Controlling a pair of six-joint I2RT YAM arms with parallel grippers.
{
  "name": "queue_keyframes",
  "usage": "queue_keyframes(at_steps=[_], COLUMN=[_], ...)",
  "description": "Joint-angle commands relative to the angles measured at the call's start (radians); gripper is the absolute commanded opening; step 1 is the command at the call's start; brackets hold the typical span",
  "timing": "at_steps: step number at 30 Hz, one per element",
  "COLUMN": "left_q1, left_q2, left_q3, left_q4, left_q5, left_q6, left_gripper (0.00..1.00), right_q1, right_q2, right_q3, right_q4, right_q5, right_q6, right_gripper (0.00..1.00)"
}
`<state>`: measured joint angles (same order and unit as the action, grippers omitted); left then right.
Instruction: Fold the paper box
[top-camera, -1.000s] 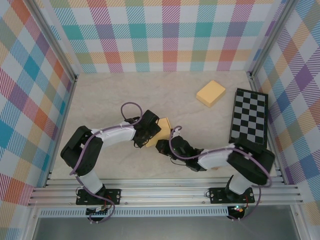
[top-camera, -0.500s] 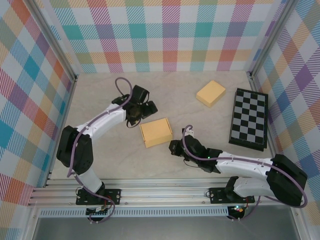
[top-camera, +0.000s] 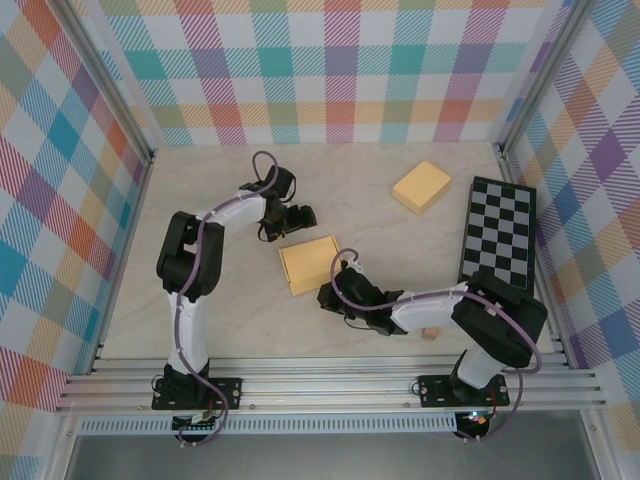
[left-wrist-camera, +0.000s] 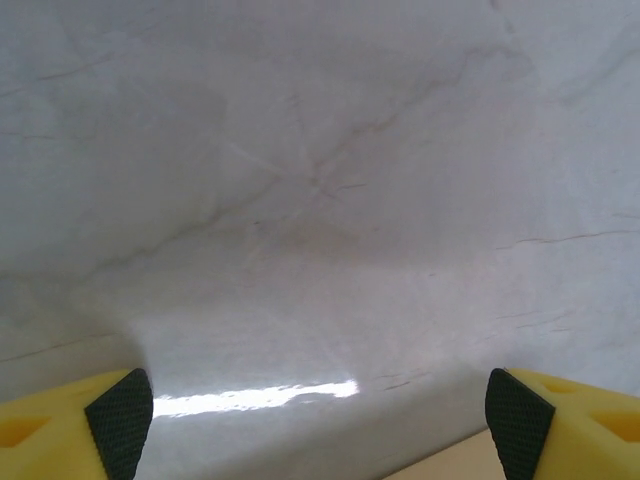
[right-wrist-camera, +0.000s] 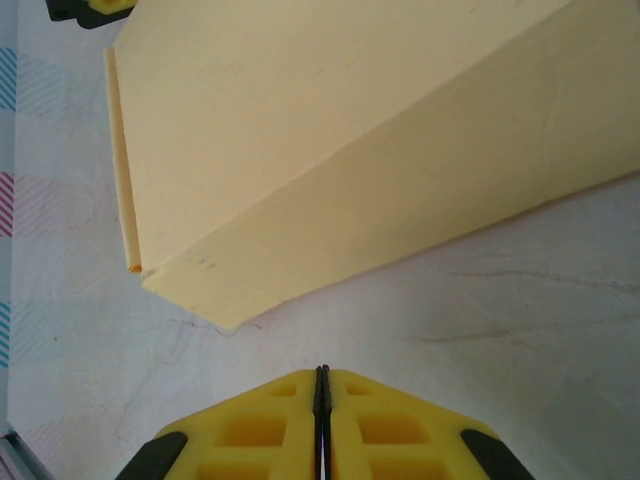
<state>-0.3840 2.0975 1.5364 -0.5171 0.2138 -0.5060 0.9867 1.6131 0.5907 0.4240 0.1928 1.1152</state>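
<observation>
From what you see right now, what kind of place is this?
Probably a robot test cell: plaid panel walls enclose a marble-look table, an aluminium rail frame carries two arms, and a checkerboard lies there.

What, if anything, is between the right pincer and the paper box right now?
Nothing visible. In the right wrist view the shut right pincer points at the near side of the paper box, apart from it, with a strip of bare table between them.

2 black-and-white arms (top-camera: 430, 305), purple cables (top-camera: 258, 157), yellow fingers (right-wrist-camera: 250, 430), black pads (left-wrist-camera: 122, 420)
</observation>
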Motion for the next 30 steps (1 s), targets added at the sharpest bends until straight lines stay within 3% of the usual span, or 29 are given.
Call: queue_keyframes(at_steps=[1, 14, 24, 30], left_q1=[-0.008, -0.113, -0.278, -0.299], left_q2=[-0.065, -0.195, -0.215, -0.22], left_q3=[-0.093, -0.402, -0.481, -0.502], left_q4=[0.062, 0.168, 0.23, 0.281], left_q5=[0.056, 0.032, 0.001, -0.011], left_q6=[-0.062, -0.335, -0.55, -0.631], left_gripper=[0.88, 0.87, 0.86, 0.87], right_q1=[-0.039, -0.111, -0.13, -0.129], right_q2=[0.054, 0.146, 0.236, 0.231], right_q3=[0.029, 0.075, 0.145, 0.155], right_q4=[0.105, 0.183, 0.285, 0.263], right_q5=[-0.04, -0.111, -0.205, -0.25], right_q6=[0.027, 0.003, 0.088, 0.107], right_gripper=[0.11, 0.11, 0.11, 0.11])
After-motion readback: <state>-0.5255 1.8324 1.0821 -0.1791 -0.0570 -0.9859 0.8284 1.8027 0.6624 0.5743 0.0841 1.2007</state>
